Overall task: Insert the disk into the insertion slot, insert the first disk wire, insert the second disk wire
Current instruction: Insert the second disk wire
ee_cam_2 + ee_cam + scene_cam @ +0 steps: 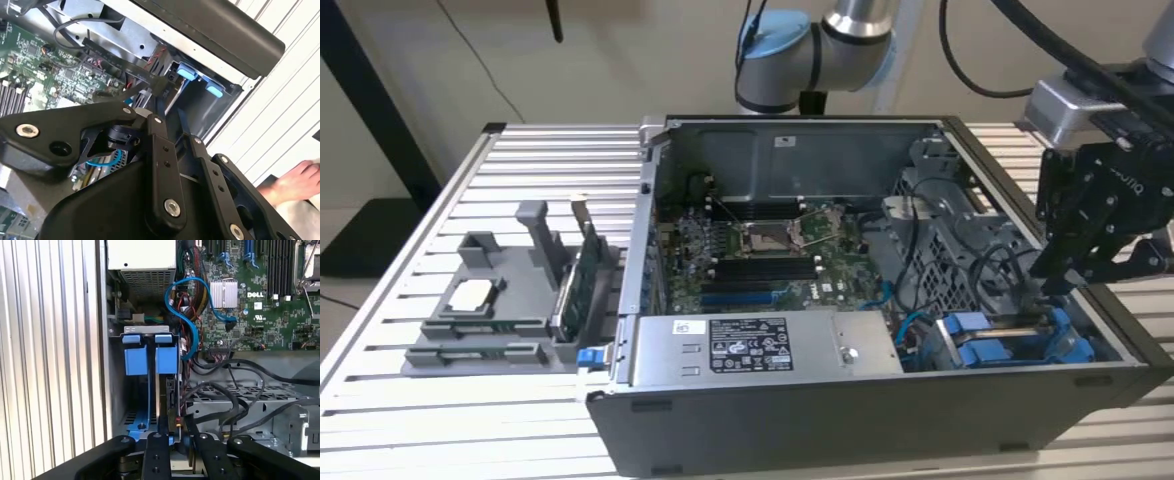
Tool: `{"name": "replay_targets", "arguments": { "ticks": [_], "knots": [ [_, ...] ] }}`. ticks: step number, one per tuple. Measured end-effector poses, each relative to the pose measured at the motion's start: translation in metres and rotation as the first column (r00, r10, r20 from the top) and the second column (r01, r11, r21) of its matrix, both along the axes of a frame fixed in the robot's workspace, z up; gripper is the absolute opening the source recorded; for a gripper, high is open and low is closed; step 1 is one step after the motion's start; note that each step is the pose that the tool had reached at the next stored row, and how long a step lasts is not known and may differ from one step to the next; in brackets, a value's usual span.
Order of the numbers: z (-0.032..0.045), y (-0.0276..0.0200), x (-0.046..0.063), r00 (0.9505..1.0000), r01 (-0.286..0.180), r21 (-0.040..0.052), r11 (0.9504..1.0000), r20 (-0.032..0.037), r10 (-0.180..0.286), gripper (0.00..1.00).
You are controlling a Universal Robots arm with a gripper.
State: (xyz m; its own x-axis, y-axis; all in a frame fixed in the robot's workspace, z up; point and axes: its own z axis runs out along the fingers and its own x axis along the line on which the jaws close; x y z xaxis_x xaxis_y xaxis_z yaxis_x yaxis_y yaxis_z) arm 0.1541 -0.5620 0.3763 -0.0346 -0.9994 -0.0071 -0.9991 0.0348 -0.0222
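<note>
tool (173, 429) above insertion slot (119, 400)

The arm (834, 40) is a silver tube with rounded grey joints and a light-blue cap (754, 40). Black cables (1045, 38) run from it toward a grey box (1074, 105) at the wrist. The gripper (1065, 280) is matte black throughout (a faint pale marking sits on its body). It is built of flat bars (162, 165) with rounded ends, pinned by silver screws (172, 207) with hex sockets. Small round holes dot the bars.
</note>
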Motion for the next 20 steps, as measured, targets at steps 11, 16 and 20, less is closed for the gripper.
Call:
{"name": "replay_targets", "arguments": {
  "ticks": [11,16,20],
  "knots": [
    [0.0142,0.0000,0.018,0.9999,0.000,-0.0001,1.0000,-0.0119,0.000,0.27],
    [0.0177,0.0014,0.026,0.9999,0.000,0.0000,1.0000,-0.0150,0.000,0.27],
    [0.0175,0.0071,0.027,0.9997,0.000,-0.0001,1.0000,-0.0225,0.000,0.27]
  ]
}}
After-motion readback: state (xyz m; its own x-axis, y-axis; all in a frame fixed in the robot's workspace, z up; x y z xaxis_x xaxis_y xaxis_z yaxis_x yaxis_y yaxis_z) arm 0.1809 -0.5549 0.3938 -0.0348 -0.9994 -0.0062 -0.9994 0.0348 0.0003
